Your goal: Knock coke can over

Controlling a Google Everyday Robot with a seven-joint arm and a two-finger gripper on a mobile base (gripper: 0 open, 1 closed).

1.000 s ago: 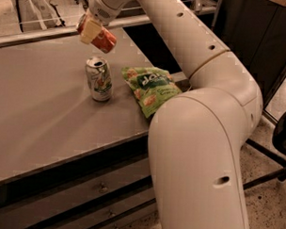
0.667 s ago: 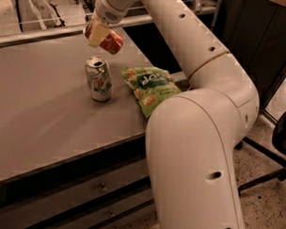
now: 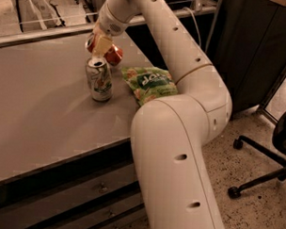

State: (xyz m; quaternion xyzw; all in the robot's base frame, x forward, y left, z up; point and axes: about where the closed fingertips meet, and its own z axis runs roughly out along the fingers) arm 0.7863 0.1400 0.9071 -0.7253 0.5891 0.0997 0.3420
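The coke can (image 3: 114, 54) is a red can held above the grey table (image 3: 39, 113), at the far side, partly hidden behind my gripper; I cannot tell whether it is upright or leans. My gripper (image 3: 100, 42) is closed on it, just above and behind the white-and-green soda can (image 3: 99, 80), which stands upright. My white arm reaches in from the lower right across the table's right end.
A green snack bag (image 3: 149, 83) lies flat to the right of the white-and-green can, near the table's right edge. Drawers sit under the table front. An office chair base (image 3: 259, 163) stands on the floor at the right.
My gripper has moved down and slightly right, closer to the table top, and the red can with it now shows lower, behind the white-and-green can.
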